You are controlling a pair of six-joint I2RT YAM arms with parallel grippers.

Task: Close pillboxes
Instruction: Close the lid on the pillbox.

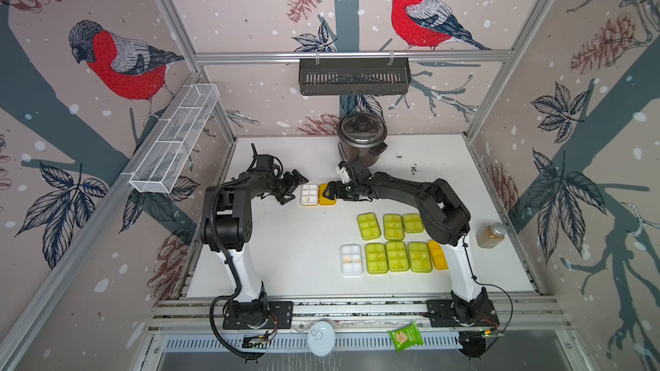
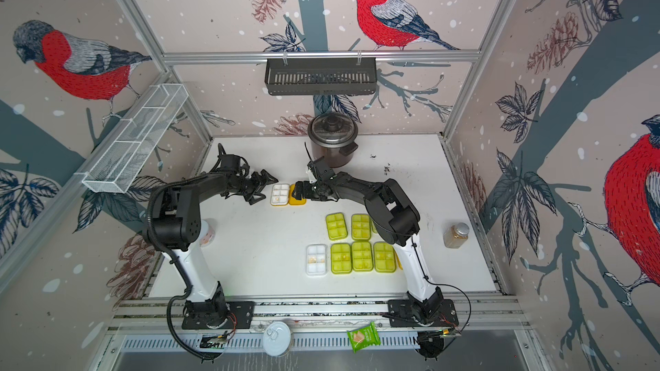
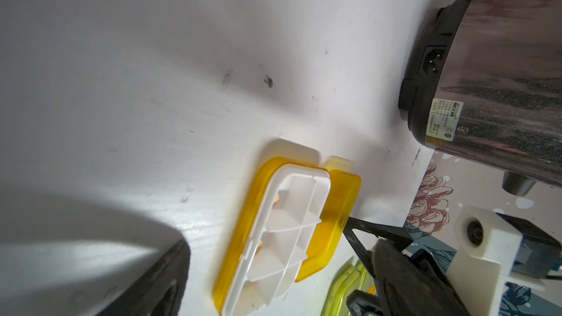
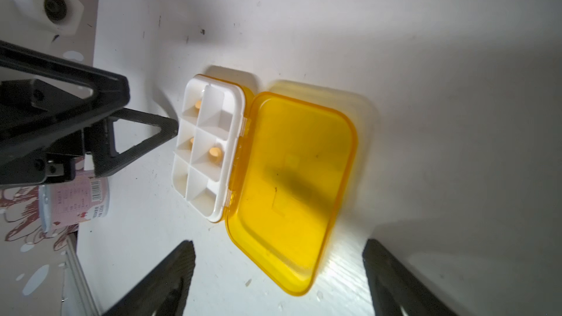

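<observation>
An open pillbox lies at the table's middle back: a white tray (image 1: 309, 194) (image 4: 209, 147) with a few orange pills, and an orange-yellow lid (image 1: 326, 201) (image 4: 292, 189) folded flat beside it. My left gripper (image 1: 295, 189) stands open against the tray's outer side, one of its fingertips (image 4: 164, 126) at the tray wall. My right gripper (image 1: 328, 191) (image 4: 279, 269) is open over the lid's free edge, with one of its fingertips (image 3: 349, 223) touching that edge. Several shut pillboxes with lime-green lids (image 1: 393, 226) lie in two rows at the front right, with a clear-lidded one (image 1: 351, 259) and an orange one (image 1: 437, 255).
A steel rice cooker (image 1: 361, 140) stands at the back, close behind the right wrist. A jar (image 1: 491, 235) is at the right edge and a pink can (image 2: 207, 233) behind the left arm. A round can lid (image 1: 321, 339) and a green snack packet (image 1: 405, 336) lie on the front rail.
</observation>
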